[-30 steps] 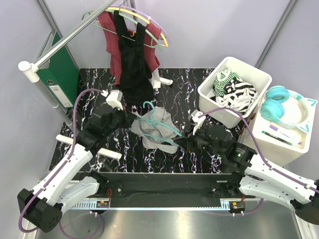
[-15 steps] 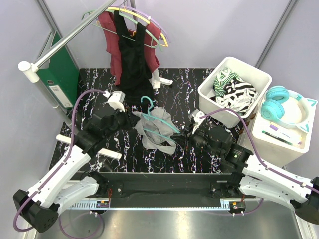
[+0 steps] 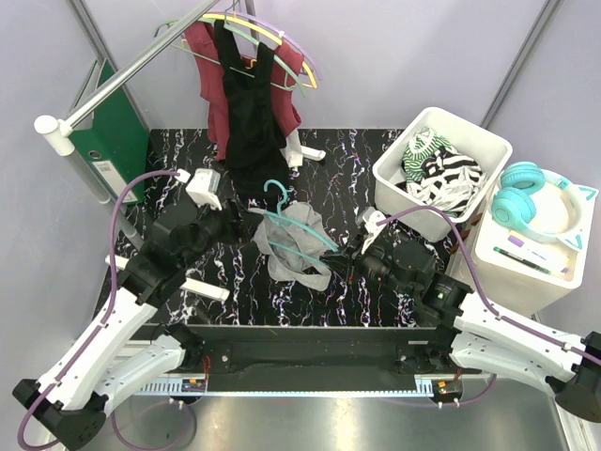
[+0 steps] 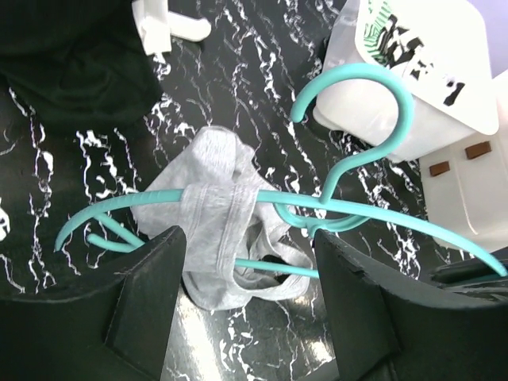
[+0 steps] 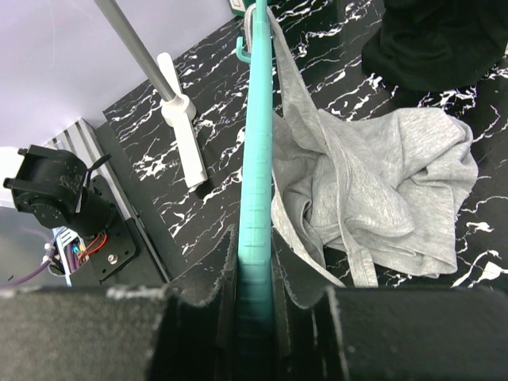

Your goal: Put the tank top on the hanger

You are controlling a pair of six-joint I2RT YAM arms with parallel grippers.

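Note:
The teal hanger (image 3: 293,232) lies tilted over the marble table, hook (image 4: 373,111) pointing to the far side. My right gripper (image 3: 346,267) is shut on the end of one hanger arm (image 5: 256,159), pinched between both pads (image 5: 255,258). The light grey tank top (image 3: 299,246) is bunched under the hanger. One strap loops over the hanger's other arm (image 4: 218,208), and the rest sags onto the table (image 5: 389,186). My left gripper (image 3: 237,226) stands open just left of the cloth, its fingers (image 4: 250,246) either side of the draped strap without touching it.
A black top (image 3: 252,113) and a maroon top (image 3: 214,85) hang on the rail at the back. A white bin (image 3: 474,141) of striped clothes stands at the right, turquoise headphones (image 3: 531,199) beyond it. A green binder (image 3: 117,141) and the rack's white feet (image 3: 202,287) are on the left.
My left gripper has opened, let go of the grey strap and risen slightly. The strap stays looped on the hanger arm. My right gripper still holds the hanger.

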